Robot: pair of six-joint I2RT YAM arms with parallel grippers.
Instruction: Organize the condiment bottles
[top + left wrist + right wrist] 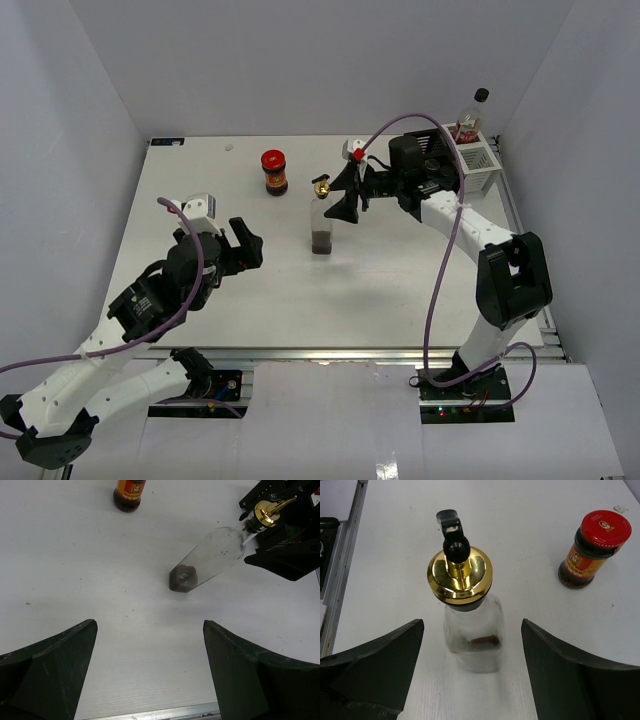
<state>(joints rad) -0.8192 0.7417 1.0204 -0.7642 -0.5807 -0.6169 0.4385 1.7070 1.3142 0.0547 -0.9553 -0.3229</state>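
- The clear gold-topped bottle [321, 228] stands upright near the middle of the tabletop [400, 300], with a little dark residue at its base.
- The right claw [472, 627] faces it with fingers spread. The glass sits in the gap and seems to touch neither finger.
- The bottle is tall and narrow, so if one finger lands first it could tip over. A pinch up near the gold cap may slip.
- The dark jar with red lid [274, 172] stands at 11 o'clock, near enough for a falling bottle to hit it.
- The wire rack [478, 160] at 2 o'clock holds a red-labelled bottle [467, 128], which a low carry could clip.
- The left claw [149, 626] at 8 o'clock is spread and empty.
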